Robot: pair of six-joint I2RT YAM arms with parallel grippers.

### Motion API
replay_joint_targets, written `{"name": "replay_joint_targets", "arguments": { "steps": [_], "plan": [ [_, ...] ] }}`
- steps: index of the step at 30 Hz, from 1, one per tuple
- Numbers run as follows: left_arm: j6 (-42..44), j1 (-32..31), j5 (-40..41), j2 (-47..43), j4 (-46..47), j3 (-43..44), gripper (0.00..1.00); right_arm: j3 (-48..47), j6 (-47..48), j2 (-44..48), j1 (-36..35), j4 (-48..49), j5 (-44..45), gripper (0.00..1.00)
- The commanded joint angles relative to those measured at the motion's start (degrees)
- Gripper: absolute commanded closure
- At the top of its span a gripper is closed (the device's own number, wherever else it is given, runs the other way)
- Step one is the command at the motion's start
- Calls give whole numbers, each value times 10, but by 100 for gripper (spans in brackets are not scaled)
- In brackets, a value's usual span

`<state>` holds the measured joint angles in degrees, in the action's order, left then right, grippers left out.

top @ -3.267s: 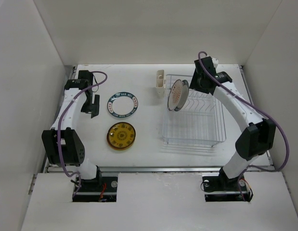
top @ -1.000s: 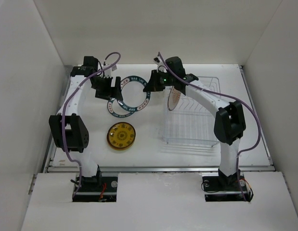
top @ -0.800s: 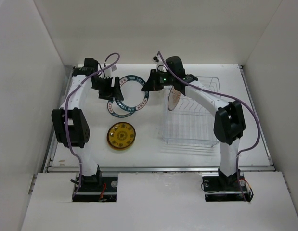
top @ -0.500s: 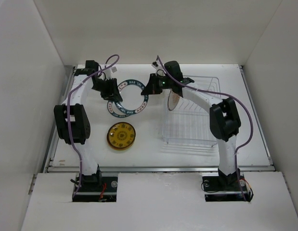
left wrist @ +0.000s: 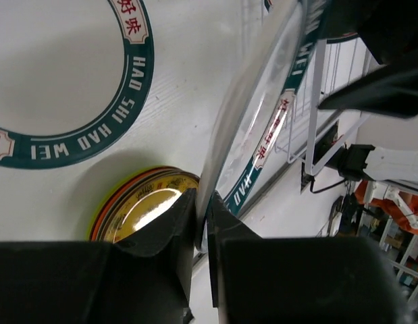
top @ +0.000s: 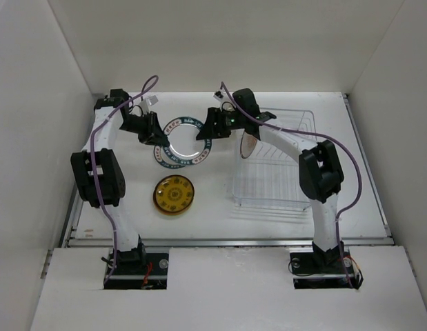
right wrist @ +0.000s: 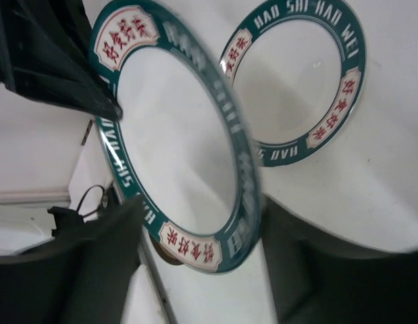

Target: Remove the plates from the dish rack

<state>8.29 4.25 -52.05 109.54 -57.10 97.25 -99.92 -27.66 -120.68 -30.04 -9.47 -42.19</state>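
Observation:
A white plate with a dark teal rim point(top: 186, 137) hangs tilted over the table's far middle. My left gripper point(top: 156, 136) is shut on its left rim; in the left wrist view the jaws point(left wrist: 204, 206) pinch the edge-on plate point(left wrist: 263, 115). My right gripper point(top: 208, 130) stands open at the plate's right rim, its fingers point(right wrist: 84, 266) spread either side of the plate point(right wrist: 175, 135). A second teal-rimmed plate point(top: 170, 158) lies flat beneath. An amber patterned plate point(top: 173, 194) lies nearer. The dish rack point(top: 282, 183) holds one sunburst plate point(top: 248, 143) upright.
White walls close in the table on the left, back and right. The right arm reaches across the rack's far-left corner. The rack's wire wall point(left wrist: 315, 101) shows behind the held plate in the left wrist view.
The left gripper has shut on the teal-rimmed plate's left rim. The right gripper has opened and let go of its right rim. The plate has shifted slightly left.

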Motion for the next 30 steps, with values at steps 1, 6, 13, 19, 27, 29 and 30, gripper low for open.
{"name": "replay_joint_targets", "arguments": {
  "steps": [1,6,13,19,27,29,30],
  "plan": [
    [45,30,-42,-16,-69,40,100,-47,41,44,-18,-46,26,22],
    [38,58,-42,-21,-62,33,100,-77,63,95,-18,-104,154,7],
    [-17,78,46,61,-29,69,100,-99,74,171,-18,-151,290,3],
    [-34,51,120,142,-17,124,100,-99,86,228,-18,-167,315,3],
    [-44,33,178,190,-31,164,74,-93,91,280,-18,-222,368,3],
    [-29,12,241,205,-57,177,53,-88,91,280,-18,-233,385,3],
    [-22,4,260,205,-57,177,44,-88,91,287,-18,-239,401,3]
  ]
}}
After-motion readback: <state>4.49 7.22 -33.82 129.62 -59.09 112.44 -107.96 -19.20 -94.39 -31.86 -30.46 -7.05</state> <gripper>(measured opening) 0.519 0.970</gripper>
